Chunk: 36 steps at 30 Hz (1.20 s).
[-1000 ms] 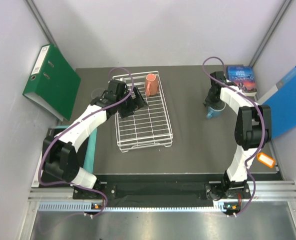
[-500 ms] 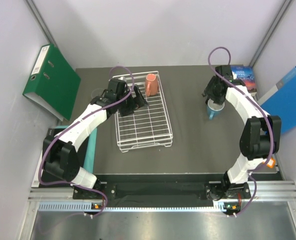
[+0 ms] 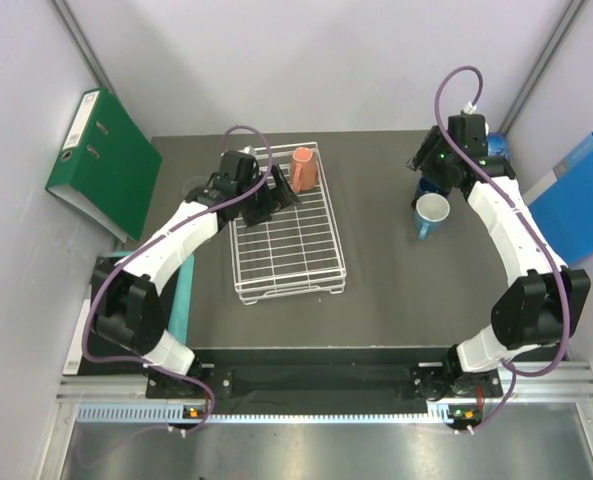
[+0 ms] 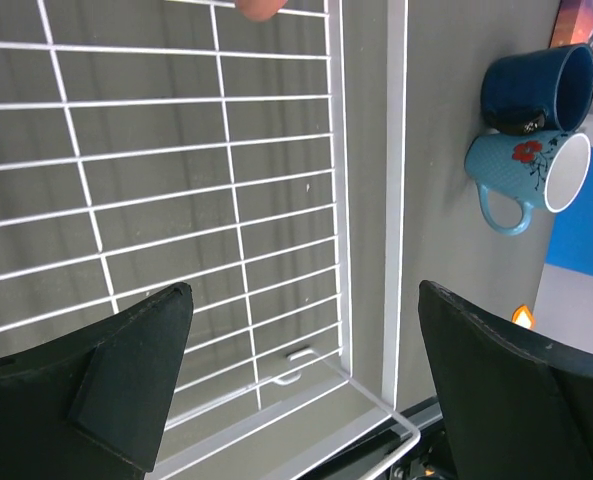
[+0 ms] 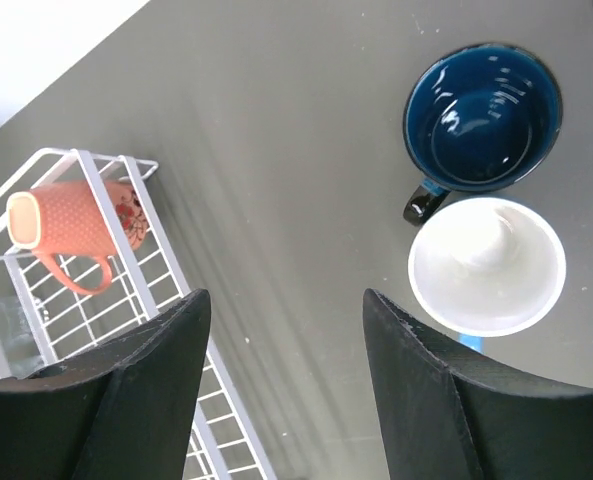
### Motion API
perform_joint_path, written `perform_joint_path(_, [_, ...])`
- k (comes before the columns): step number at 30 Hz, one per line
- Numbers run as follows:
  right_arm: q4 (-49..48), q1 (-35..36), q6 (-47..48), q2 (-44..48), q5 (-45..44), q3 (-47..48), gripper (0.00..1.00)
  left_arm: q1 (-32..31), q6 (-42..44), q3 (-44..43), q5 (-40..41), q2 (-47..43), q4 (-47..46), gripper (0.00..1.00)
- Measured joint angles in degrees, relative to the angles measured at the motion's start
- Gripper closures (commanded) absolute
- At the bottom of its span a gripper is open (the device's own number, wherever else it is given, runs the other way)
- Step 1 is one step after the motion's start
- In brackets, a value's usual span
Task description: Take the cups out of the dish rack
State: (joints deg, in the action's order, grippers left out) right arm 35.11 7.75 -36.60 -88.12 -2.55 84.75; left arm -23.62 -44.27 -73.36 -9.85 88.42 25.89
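Though barely in frame, orange mug point(image 4: 259, 8)

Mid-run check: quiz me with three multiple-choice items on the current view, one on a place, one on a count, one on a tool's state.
1. Where is the orange mug?
A) on the table, right of the rack
B) on the table, left of the rack
C) in the dish rack, at its far end

2. How many mugs stand on the table right of the rack?
A) one
B) two
C) three

3. How is the right tool?
A) open, empty
B) shut on a mug
C) shut on nothing

1 C: it stands upside down on the rack's wires.
2 B: the light-blue mug and the dark-blue mug stand side by side.
3 A: the right wrist view shows only table and the rack's edge between its spread fingers.
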Motion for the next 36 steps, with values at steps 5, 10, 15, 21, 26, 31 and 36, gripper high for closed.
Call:
perform_joint_path(5, [-1.4, 0.1, 2.0, 0.7, -1.1, -2.9, 0.38, 0.0, -1.1, -0.2, -0.8, 1.2, -0.3, 0.01])
perform_joint_path(10, [-1.2, 0.6, 3.4, 0.3, -2.3, -10.6, 0.38, 0.0, -1.9, 0.2, -1.4, 1.2, -1.0, 0.01])
perform_joint_path(15, [-1.5, 0.8, 4.0, -0.7, -2.5, -12.3, 0.39, 0.0, -2.1, 1.0, -1.5, 1.2, -1.0, 0.01])
perform_joint_path(21, [-3.6, 0.8, 4.5, -3.1, -3.5, -12.3, 0.39, 0.0, -2.0, 1.3, -1.5, 1.2, -1.0, 0.01])
perform_joint_path(26, [-4.3, 0.8, 4.8, -7.1, -4.0, -12.3, 0.4, 0.0, -2.0, 1.9, -1.4, 1.2, -0.9, 0.01])
perform_joint_path(31, [-4.5, 0.8, 5.4, -10.0, -4.4, -12.3, 0.59, 0.0, -1.8, 1.9, -1.4, 1.2, -0.8, 0.01])
perform_joint_path(36, [-5.0, 0.8, 5.7, -10.8, -5.3, -12.3, 0.91, 0.0, -1.6, 1.9, -1.4, 1.2, -0.5, 0.01])
